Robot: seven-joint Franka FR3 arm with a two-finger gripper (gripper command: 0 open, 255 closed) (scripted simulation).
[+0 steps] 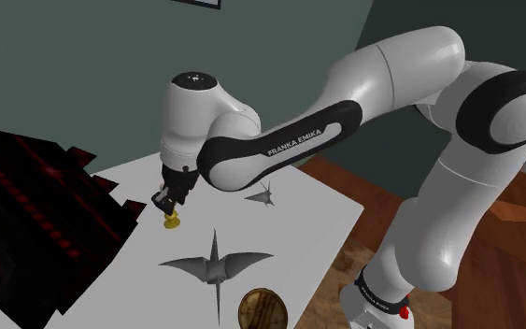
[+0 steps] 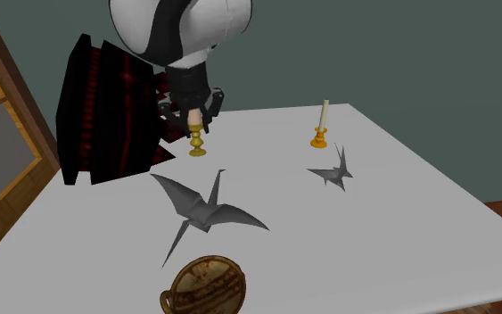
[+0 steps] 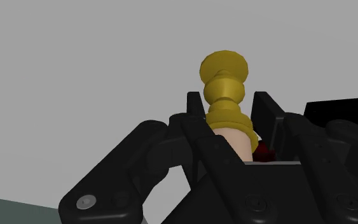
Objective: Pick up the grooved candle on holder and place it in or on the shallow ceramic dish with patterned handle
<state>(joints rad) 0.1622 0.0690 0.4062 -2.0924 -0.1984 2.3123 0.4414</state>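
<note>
Grasp stage: the dish point(image 2: 206, 285) lies nearest, the crane point(image 2: 211, 207) beyond it, and farthest, at 12 o'clock on the desk point(image 2: 400, 205), the candle point(image 2: 196, 141), clasped by the tool point(image 3: 229, 107); the next move calls for lifting, then carrying toward 6 o'clock over the crane.

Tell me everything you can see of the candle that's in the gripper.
The candle on holder is a short, pale peach stub in a turned gold holder, brass-like, with a round foot, bulbed stem and cup. It stands upright, its foot seemingly on the white table, near a black-and-red object. The gripper is shut on the holder at its cup. No grooves can be made out.
</note>
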